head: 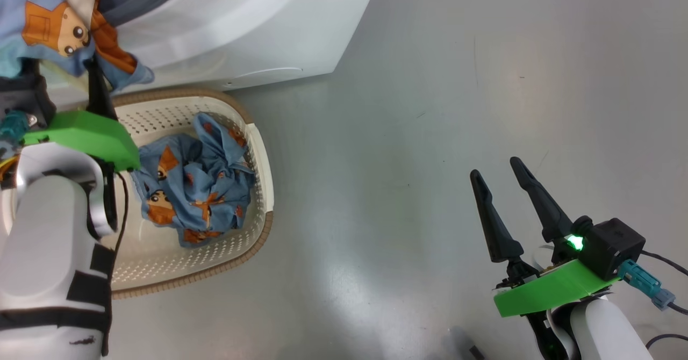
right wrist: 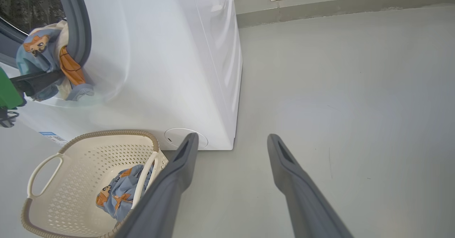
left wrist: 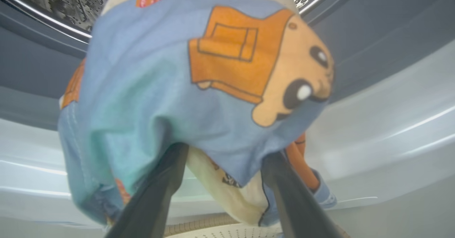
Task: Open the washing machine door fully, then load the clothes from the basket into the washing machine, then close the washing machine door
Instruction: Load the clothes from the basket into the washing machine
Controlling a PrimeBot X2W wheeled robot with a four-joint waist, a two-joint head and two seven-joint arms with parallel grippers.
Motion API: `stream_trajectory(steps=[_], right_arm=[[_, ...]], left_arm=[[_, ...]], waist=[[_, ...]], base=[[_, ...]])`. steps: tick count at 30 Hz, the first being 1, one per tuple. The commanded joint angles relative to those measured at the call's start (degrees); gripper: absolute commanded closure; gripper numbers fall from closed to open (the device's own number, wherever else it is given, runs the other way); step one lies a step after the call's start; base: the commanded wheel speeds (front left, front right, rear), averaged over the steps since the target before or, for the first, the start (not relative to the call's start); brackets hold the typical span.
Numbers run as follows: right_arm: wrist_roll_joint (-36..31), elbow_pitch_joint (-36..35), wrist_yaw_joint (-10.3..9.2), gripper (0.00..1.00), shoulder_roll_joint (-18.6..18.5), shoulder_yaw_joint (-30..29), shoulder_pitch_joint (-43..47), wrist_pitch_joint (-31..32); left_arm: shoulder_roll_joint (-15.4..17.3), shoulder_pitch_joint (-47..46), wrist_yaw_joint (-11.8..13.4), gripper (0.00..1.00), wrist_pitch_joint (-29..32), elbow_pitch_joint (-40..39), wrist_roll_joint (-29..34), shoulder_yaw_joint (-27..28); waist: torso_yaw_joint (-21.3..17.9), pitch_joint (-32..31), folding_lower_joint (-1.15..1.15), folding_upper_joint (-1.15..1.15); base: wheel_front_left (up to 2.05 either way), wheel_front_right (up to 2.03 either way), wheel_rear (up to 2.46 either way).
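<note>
The left pincer [left wrist: 227, 154], spread wide and pinching nothing, has a blue-and-cream bundle of clothes [left wrist: 177, 81] draped over its tips at the grey gasket [left wrist: 32, 60] of the washing machine [right wrist: 160, 53], upper left of the head view. Loading is in hand. Next, I judge, the bundle needs pushing inside, then the blue garment [head: 193, 188] fetching from the basket [head: 266, 182], centre left. The right pincer [head: 495, 169] hangs open, lower right.

Head view looks steeply down from above onto the basket [head: 258, 150], the machine [head: 242, 21] front and the floor [head: 430, 134]. Left wrist view faces the machine's opening at very close range, with the clothes [left wrist: 160, 88] directly before the lens. Right wrist view looks on from farther back, low and aslant. All three share machine, basket and clothes.
</note>
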Motion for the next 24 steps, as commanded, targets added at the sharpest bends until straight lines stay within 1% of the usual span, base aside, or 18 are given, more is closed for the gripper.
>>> stream_trajectory(steps=[1,3,4,5,6,7,8,12,18,21,24], right_arm=[[0.2,-1.3,0.09,0.00,-0.1,1.3,1.3,-0.3],[0.3,-1.3,0.09,0.00,-0.1,1.2,1.3,-0.3],[0.3,-1.3,0.09,0.00,-0.2,1.2,1.3,-0.3],[0.3,-1.3,0.09,0.00,-0.2,1.2,1.3,-0.3],[0.4,-1.3,0.09,0.00,-0.2,1.2,1.3,-0.3],[0.4,-1.3,0.09,0.00,-0.2,1.2,1.3,-0.3],[0.4,-1.4,0.09,0.00,-0.2,1.2,1.3,-0.3],[0.5,-1.4,0.09,0.00,-0.2,1.0,1.4,-0.3],[0.5,-1.5,0.09,0.00,-0.1,0.8,1.7,-0.3],[0.5,-1.5,0.09,0.00,0.0,0.8,1.8,-0.3],[0.5,-1.4,0.09,0.00,0.0,0.7,2.1,-0.3]], left_arm=[[1.9,-0.9,0.5,0.00,-0.6,-0.7,0.4,1.1],[1.6,-1.8,1.2,0.00,-1.4,0.2,0.5,1.0],[1.3,-2.2,1.5,0.08,-1.9,0.6,0.5,1.0],[1.2,-2.5,1.7,0.52,-2.2,1.0,0.5,0.9],[1.0,-2.8,1.9,0.64,-2.6,1.3,0.5,0.9],[0.9,-3.0,2.0,0.80,-2.9,1.7,0.5,0.8],[0.7,-3.2,2.1,1.00,-3.1,2.0,0.4,0.7],[0.5,-3.2,1.7,1.00,-3.6,3.2,0.0,0.4],[1.3,-2.4,1.3,1.00,-4.0,2.9,-0.7,0.6],[1.7,-1.3,1.5,1.00,-3.2,1.0,-0.9,0.6],[2.2,0.0,1.9,1.00,-2.2,-3.0,-0.7,0.4]], waist=[[0.0,0.0,0.00,0.00],[0.1,0.0,0.00,0.00],[0.1,0.0,0.00,0.00],[0.2,0.0,0.00,0.00],[0.2,0.0,0.00,0.00],[0.2,0.0,0.00,0.00],[0.2,0.0,0.00,0.00],[0.4,0.0,0.00,0.00],[0.8,-0.3,0.00,0.00],[1.0,-0.5,0.00,0.00],[1.2,-0.6,0.00,0.00]], base=[[0.00,0.00,0.00],[0.00,0.00,0.00],[0.00,0.00,0.00],[0.00,0.00,0.00],[0.00,0.00,0.00],[0.00,0.00,0.00],[0.00,0.00,0.00],[0.00,0.00,0.00],[0.00,0.00,0.00],[0.00,0.00,0.00],[0.00,0.00,0.00]])
